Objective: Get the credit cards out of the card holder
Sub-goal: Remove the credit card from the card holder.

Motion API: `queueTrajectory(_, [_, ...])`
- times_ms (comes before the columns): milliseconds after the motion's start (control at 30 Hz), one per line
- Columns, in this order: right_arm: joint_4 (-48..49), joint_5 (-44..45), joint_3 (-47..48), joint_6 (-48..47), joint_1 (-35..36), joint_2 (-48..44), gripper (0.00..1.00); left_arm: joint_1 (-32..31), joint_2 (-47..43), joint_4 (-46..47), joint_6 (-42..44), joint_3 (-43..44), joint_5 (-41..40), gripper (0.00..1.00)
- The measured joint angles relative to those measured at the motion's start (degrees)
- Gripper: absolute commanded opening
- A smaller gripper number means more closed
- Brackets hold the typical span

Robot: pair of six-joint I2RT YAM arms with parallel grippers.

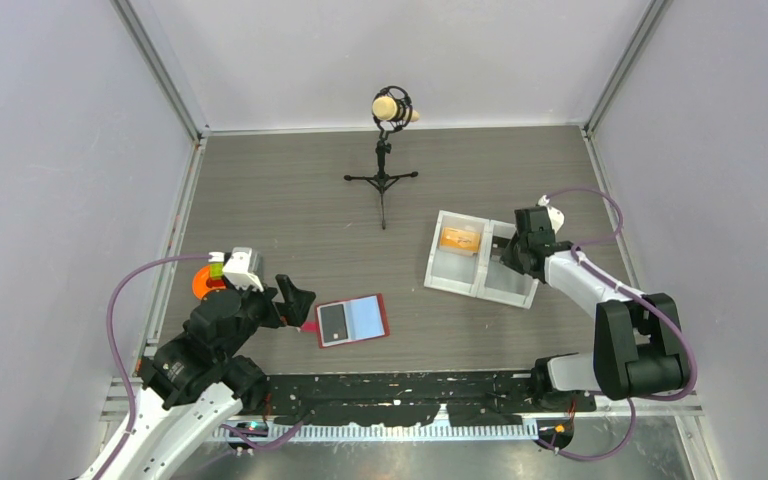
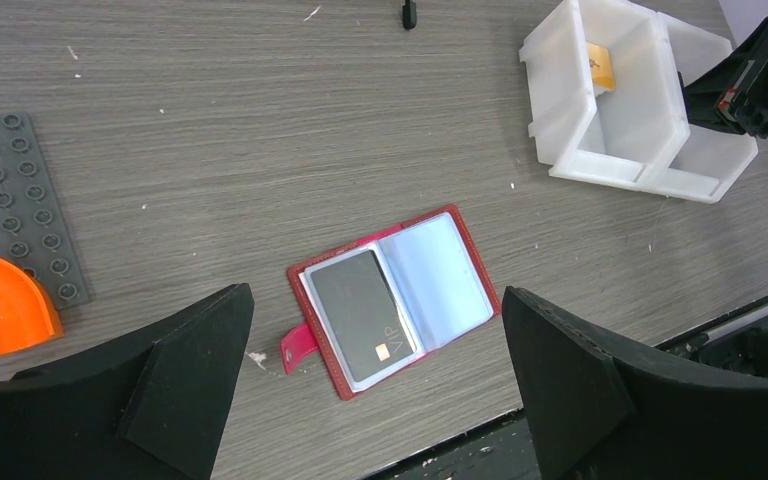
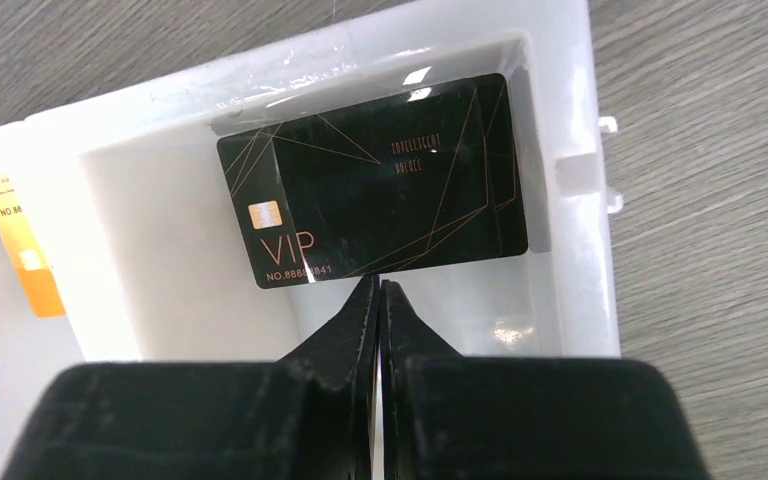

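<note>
The red card holder (image 1: 380, 318) (image 2: 440, 275) lies open on the table, pale blue pockets up. A dark grey credit card (image 1: 334, 322) (image 2: 363, 315) sits in its left pocket. My left gripper (image 1: 295, 300) (image 2: 372, 300) hovers open just left of the holder, its fingers far apart. Over the white tray (image 1: 480, 265) (image 3: 570, 120), my right gripper (image 1: 508, 262) (image 3: 378, 282) is shut, tips at the near edge of a black VIP card (image 3: 380, 180) standing upright in the right compartment. A second dark card edge shows behind it. An orange card (image 1: 459, 238) (image 3: 25, 250) lies in the left compartment.
A microphone on a small tripod (image 1: 390, 110) stands at the back centre. An orange curved piece (image 1: 203, 282) (image 2: 0, 300) and a grey studded plate (image 2: 20, 200) lie at the left. Grey walls close in the table on three sides.
</note>
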Motion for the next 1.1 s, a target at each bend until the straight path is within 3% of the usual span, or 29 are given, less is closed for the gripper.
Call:
queueTrajectory(400, [-2.91, -0.59, 2.32, -2.69, 0.00, 0.35, 0.05, 0.00, 0.00, -0.35, 0.00, 0.00, -0.55, 1.00])
queueTrajectory(667, [-11.61, -4.00, 6.12, -4.42, 1.29, -12.52, 0.08, 0.00, 0.02, -0.42, -0.02, 0.00, -0.96, 1.00])
queueTrajectory(800, [-13.40, -3.72, 10.45, -4.72, 6.25, -17.51, 0.15, 0.00, 0.04, -0.70, -0.15, 0.00, -1.03, 1.00])
queueTrajectory(1100, [-11.56, 0.37, 13.11, -1.60, 27.58, -18.18, 0.29, 0.00, 4.24, -0.70, -3.50, -0.68, 0.57, 0.94])
